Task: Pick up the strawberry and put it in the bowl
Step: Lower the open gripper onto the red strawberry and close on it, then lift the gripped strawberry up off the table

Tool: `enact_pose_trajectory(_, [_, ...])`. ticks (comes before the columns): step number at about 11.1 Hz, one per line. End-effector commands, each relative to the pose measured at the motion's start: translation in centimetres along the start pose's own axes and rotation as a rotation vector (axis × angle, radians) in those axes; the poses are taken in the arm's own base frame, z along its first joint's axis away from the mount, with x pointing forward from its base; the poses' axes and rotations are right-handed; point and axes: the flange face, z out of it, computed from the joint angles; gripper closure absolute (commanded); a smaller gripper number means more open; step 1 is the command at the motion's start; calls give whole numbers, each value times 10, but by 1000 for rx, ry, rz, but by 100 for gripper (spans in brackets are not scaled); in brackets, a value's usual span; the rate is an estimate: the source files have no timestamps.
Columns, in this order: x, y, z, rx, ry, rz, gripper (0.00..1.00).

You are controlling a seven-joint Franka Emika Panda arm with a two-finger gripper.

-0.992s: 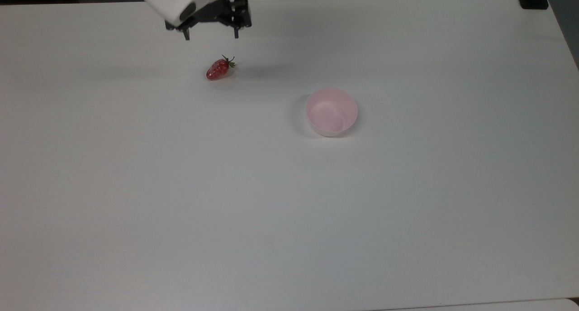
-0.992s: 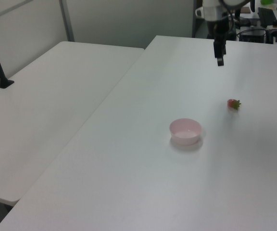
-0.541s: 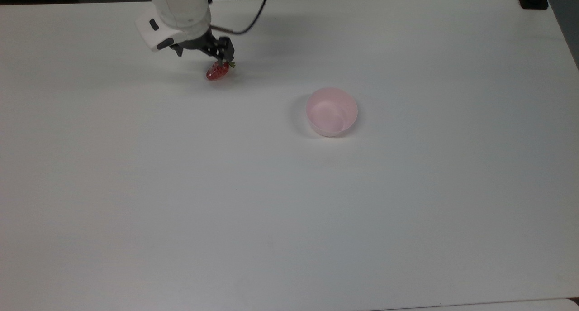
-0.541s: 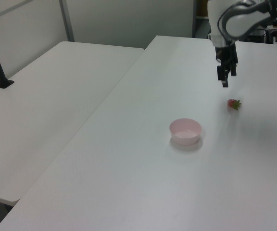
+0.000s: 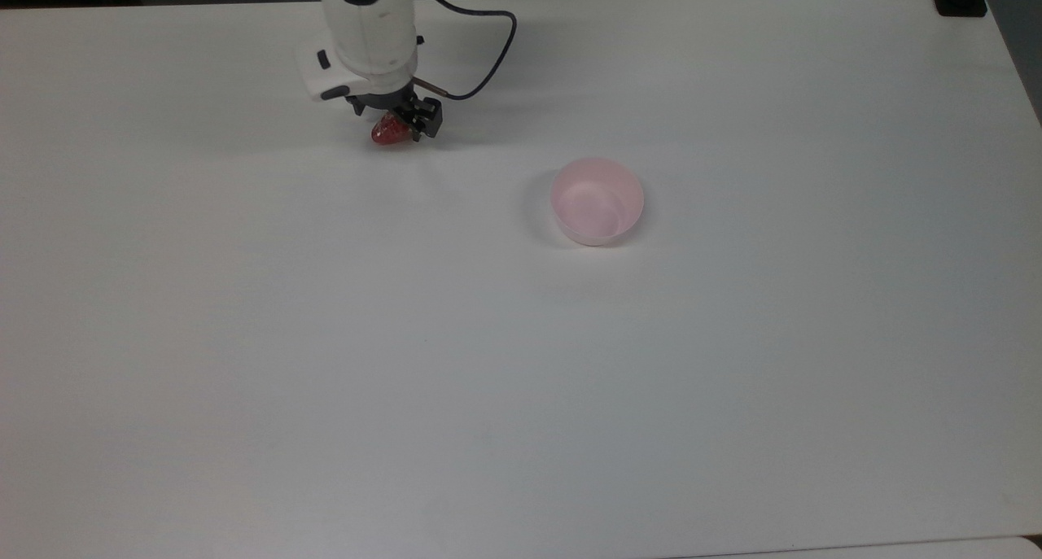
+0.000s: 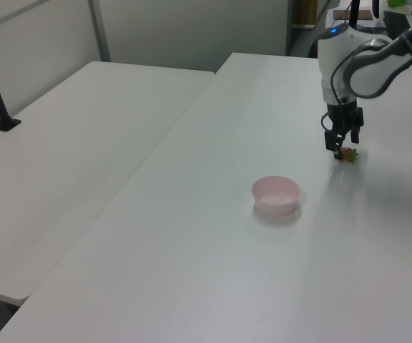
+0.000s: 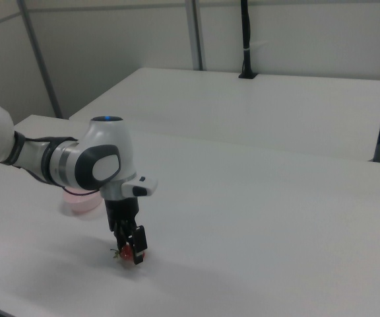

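a lab or office: plain white tables point(image 6: 192, 143), grey partition walls point(image 7: 124, 46).

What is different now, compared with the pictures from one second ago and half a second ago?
The gripper has come down from above the table's far edge to the strawberry, and its fingers now stand on either side of the fruit. A closed grasp cannot be confirmed. The strawberry lies at the same spot on the white table, and the pink bowl has not moved and is empty.
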Motion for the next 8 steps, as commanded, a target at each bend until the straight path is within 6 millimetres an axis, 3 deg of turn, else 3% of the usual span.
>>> enact_pose_trajectory(1, [-9, -6, 12, -15, 23, 2, 60])
enact_pose_trajectory(4, [-9, -3, 4, -12, 26, -24, 93])
enact_pose_trajectory(5, [-9, 0, -1, -10, 26, -25, 100])
enact_pose_trajectory(6, [-10, 3, -8, -6, 32, -36, 100])
enact_pose_trajectory(7, [-9, 4, -31, 1, 42, -56, 100])
enact_pose_trajectory(8, [-2, 4, -67, 12, 41, -61, 100])
